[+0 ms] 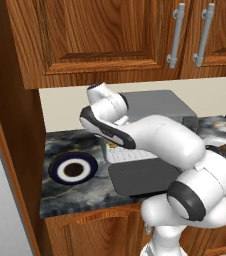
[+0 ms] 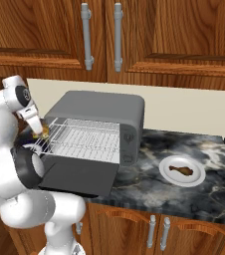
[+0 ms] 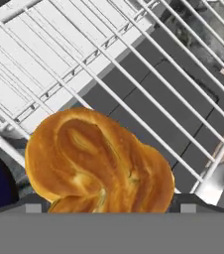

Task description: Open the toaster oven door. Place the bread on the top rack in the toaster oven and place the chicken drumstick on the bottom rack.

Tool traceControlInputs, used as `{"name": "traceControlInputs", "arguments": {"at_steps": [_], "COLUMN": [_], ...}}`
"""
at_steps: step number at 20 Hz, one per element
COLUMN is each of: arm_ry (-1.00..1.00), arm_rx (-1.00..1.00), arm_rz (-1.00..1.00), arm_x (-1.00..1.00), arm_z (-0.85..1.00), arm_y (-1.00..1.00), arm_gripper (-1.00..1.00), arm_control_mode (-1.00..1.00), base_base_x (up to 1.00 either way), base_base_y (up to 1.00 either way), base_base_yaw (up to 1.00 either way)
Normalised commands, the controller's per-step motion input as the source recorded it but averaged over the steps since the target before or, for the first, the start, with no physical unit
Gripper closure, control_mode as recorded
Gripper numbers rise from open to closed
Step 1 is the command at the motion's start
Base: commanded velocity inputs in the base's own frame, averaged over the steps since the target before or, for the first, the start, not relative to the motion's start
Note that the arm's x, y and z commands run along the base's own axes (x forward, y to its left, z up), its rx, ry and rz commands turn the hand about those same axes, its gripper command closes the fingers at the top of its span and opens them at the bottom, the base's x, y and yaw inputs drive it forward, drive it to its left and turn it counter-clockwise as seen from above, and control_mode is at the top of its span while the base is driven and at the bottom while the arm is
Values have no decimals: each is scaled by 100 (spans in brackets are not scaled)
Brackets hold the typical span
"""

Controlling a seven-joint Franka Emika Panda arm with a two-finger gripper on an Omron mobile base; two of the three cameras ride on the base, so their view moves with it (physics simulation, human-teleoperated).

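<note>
I am steering a white robot arm in a rendered kitchen, and the job is partly done. The toaster oven (image 2: 102, 117), a grey box on the dark marbled counter (image 2: 184, 144), has its door (image 2: 79, 177) folded down flat toward me, so the first step is finished. Silver wire racks stick out of the oven's mouth over the lowered door. The top rack (image 2: 84, 130) is the highest of them, and the bottom rack (image 1: 127, 156) shows as a pale grid just behind the arm.

In the hand view the bread (image 3: 96, 161), a golden-brown knotted roll, fills the lower middle, sitting right between the gripper's (image 3: 104, 207) dark fingertips with the wire grid spread out behind it. The jaws stand wide, about as wide as the roll. From the right base view the hand is at the left front corner of the racks with a bit of gold beneath it. I cannot tell whether the roll rests on the wires or hangs just over them, nor whether the fingers are pinching it. I judge the bread step is in its closing stage.

An empty dark-rimmed plate (image 1: 73, 169) sits on the counter to the left of the oven. The chicken drumstick (image 2: 180, 170) lies untouched on a white plate (image 2: 196, 178) to the right of the oven, well apart from the hand. Moving it to the bottom rack is what remains.
</note>
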Motion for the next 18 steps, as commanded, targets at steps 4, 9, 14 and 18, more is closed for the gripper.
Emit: {"name": "traceControlInputs", "arguments": {"at_steps": [4, 9, 14, 18], "arm_ry": [15, 8, -3, -11], "arm_rx": [1, 0, 0, 2], "arm_rz": [0, 0, 0, 0], "arm_x": [21, 27, 14, -13], "arm_z": [-14, -40, -35, -19], "arm_y": [-99, -62, -25, -32], "arm_gripper": [100, 100, 100, -100], "arm_control_mode": [-100, -100, -100, -100], "base_base_x": [0, 0, 0, 0], "base_base_y": [0, 0, 0, 0], "base_base_yaw": [0, 0, 0, 0]}}
